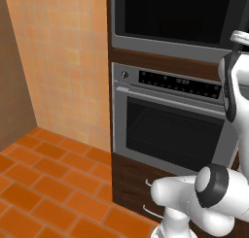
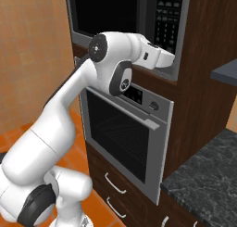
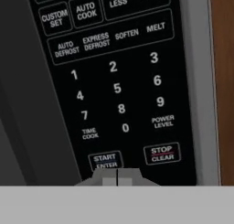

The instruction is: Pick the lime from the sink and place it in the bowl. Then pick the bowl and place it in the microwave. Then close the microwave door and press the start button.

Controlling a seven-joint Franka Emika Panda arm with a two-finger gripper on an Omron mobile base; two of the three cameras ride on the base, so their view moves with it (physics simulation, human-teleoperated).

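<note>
Facing the keypad [image 3: 116, 77], we are nudging our closed gripper [image 3: 117, 176] straight onto START [image 3: 105, 159], at six o'clock, avoiding STOP [image 3: 162, 153].

Dark wood cabinet column [image 2: 199, 59], microwave [image 2: 139, 17] built in above steel-fronted oven [image 2: 127, 138]

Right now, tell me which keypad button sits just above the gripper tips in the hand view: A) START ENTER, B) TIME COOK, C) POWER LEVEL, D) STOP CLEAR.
A: the shut gripper points up at the START ENTER button on the microwave keypad, with STOP CLEAR off to one side.
</note>
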